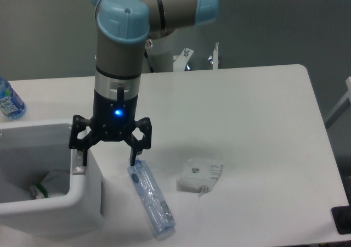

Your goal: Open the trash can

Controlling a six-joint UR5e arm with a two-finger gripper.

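Note:
The white trash can (55, 209) stands at the table's front left corner, cut off by the frame. Its top shows an open hollow with crumpled white and green material (41, 185) inside; I see no flat lid over it. A small grey button (79, 170) sits on its right rim. My gripper (107, 158) points down at a slant with the jaws spread wide and holds nothing. Its left fingertip (80, 157) is right over the grey button, touching or nearly so. Its right fingertip (132, 159) is high up, in line in the picture with the upper end of a bottle lying on the table.
A clear crushed plastic bottle (152, 202) lies on the table just right of the can. A white packet (201, 175) lies further right. A blue-labelled water bottle (9, 100) stands at the far left edge. A black object (343, 219) is at the front right corner.

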